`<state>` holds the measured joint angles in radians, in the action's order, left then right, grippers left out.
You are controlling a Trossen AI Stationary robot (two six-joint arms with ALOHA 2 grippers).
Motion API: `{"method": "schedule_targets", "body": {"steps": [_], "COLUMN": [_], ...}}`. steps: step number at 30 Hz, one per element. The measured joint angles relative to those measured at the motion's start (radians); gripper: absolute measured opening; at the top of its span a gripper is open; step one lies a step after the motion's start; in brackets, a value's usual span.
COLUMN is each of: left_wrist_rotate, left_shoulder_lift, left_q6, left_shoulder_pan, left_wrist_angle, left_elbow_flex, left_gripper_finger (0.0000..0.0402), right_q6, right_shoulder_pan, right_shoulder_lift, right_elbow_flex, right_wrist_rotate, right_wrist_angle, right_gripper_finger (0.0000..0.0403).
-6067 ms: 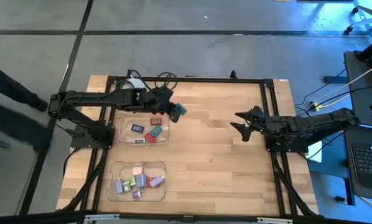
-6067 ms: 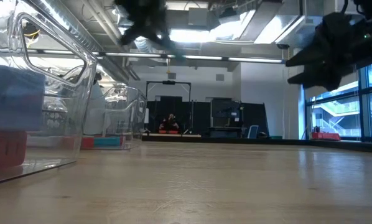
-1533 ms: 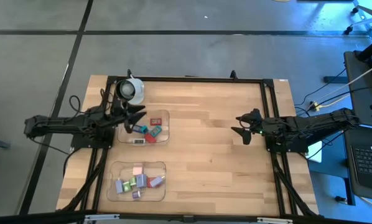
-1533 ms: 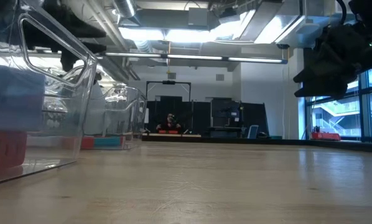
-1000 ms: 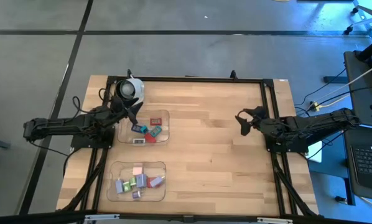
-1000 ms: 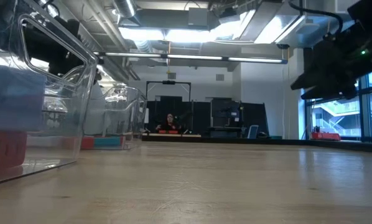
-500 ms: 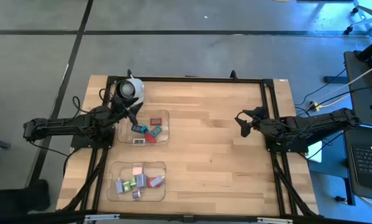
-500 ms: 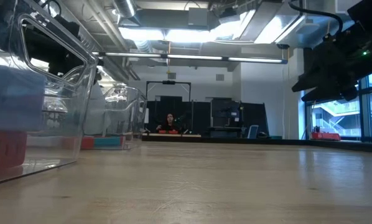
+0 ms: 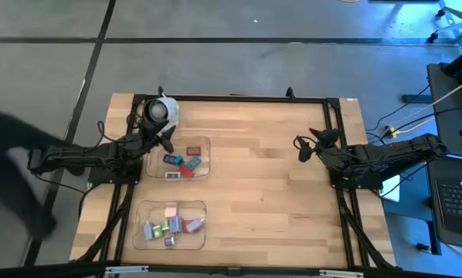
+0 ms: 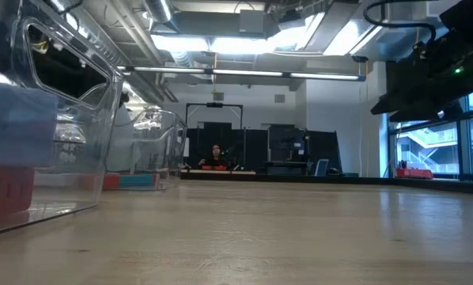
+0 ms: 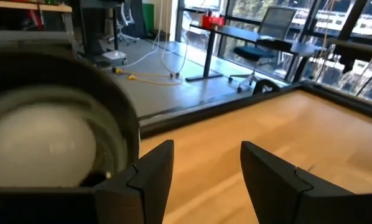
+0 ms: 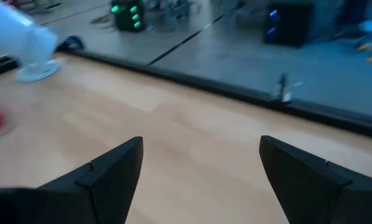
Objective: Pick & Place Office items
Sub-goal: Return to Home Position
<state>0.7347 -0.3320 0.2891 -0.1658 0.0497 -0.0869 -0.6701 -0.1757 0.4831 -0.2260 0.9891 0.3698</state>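
Office items (image 9: 181,161) now all in upper tray (image 9: 208,171) and lower tray (image 9: 138,210), none held. Left gripper (image 9: 161,142), fingers parted and empty, has pulled back beside white lamp (image 9: 160,112). Right gripper (image 9: 300,148), likewise released, tucked toward table's right edge. Sorting looks complete.

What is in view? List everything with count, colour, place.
Table: one, light wood.
Upper tray: one, clear, table's left side.
Lower tray: one, clear, same side, lower in the high view.
Upper-tray office items: about five; red, teal-blue, white.
Lower-tray office items: about seven; pink, lavender, green, red.
White round object: one, far-left corner.
People: two, one far back in the room, one left of the table.
Left pincer: one, dark, open, at upper tray's corner.
Right pincer: one, dark, open, over table's right side.
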Motion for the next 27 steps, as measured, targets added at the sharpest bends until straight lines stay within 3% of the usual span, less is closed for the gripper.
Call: {"method": "schedule_targets", "body": {"steps": [4,13,27], "left_wrist_rotate": [-0.005,0.007,0.005], "left_shoulder_lift": [-0.003,-0.001,-0.001], "left_q6": [0.030,-0.154,-0.162], "left_shoulder_pan": [0.000,0.000,0.000], "left_wrist_angle": [0.081,0.163,0.157], "left_elbow_flex": [0.077,0.074,0.074], "left_gripper_finger": [0.0182,0.0182,0.0182], "right_q6": [0.000,0.008,0.008], "right_shoulder_pan": [0.000,0.000,0.000], "right_shoulder_lift": [0.017,0.031,0.030], "right_elbow_flex": [0.000,0.000,0.000], "right_wrist_rotate": [0.049,-0.049,-0.461], "right_wrist_angle": [0.000,0.002,0.002], "right_gripper_finger": [0.0322,0.0322,0.0322]}}
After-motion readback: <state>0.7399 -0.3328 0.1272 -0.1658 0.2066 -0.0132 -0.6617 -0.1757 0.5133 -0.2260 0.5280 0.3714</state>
